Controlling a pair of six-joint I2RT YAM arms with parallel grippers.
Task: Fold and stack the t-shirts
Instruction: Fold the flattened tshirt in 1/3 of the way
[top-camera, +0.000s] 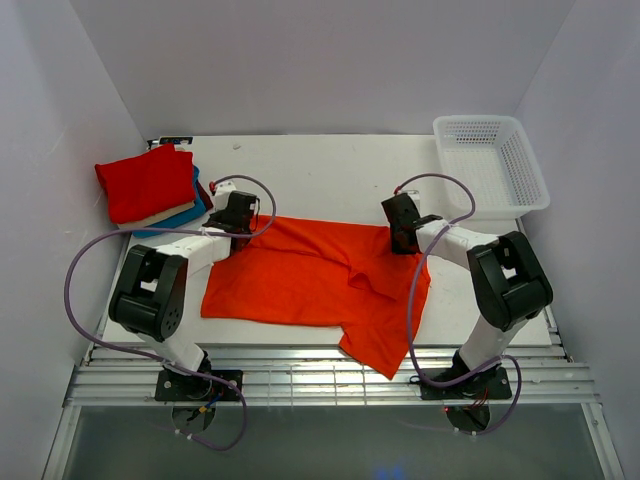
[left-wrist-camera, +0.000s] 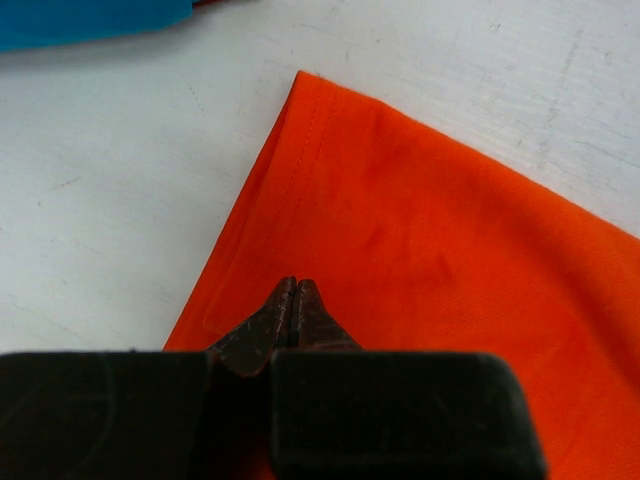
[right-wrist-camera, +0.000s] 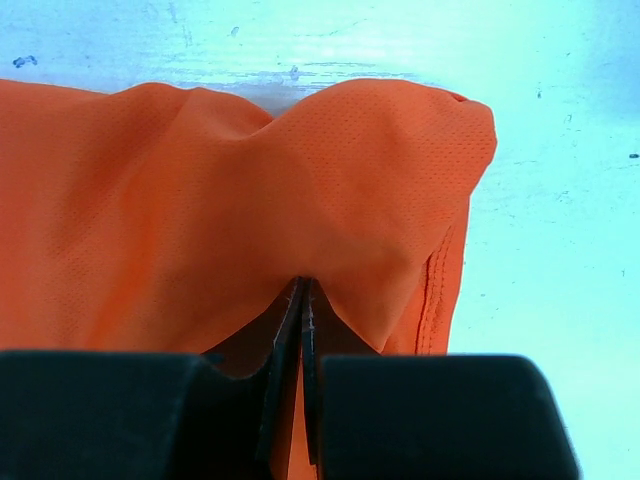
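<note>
The orange t-shirt (top-camera: 310, 280) lies spread and rumpled at the middle of the table (top-camera: 330, 175), only a small gap from the folded red, cream and teal stack (top-camera: 150, 190) at the far left. The right end effector (right-wrist-camera: 303, 285) is clamped on a bunched-up far-right corner, and the left end effector (left-wrist-camera: 295, 285) is closed at the far-left corner, seemingly nipping the cloth. The first fold looks to be in hand. Next, both should lift together and carry the far edge toward the near hem, keeping it taut.

Stack mostly covered
Red t-shirt (top-camera: 147, 182) hides all but the edges of cream t-shirt (top-camera: 152, 217) and teal t-shirt (top-camera: 192, 210); orange t-shirt (right-wrist-camera: 200, 200) runs off both wrist views.
</note>
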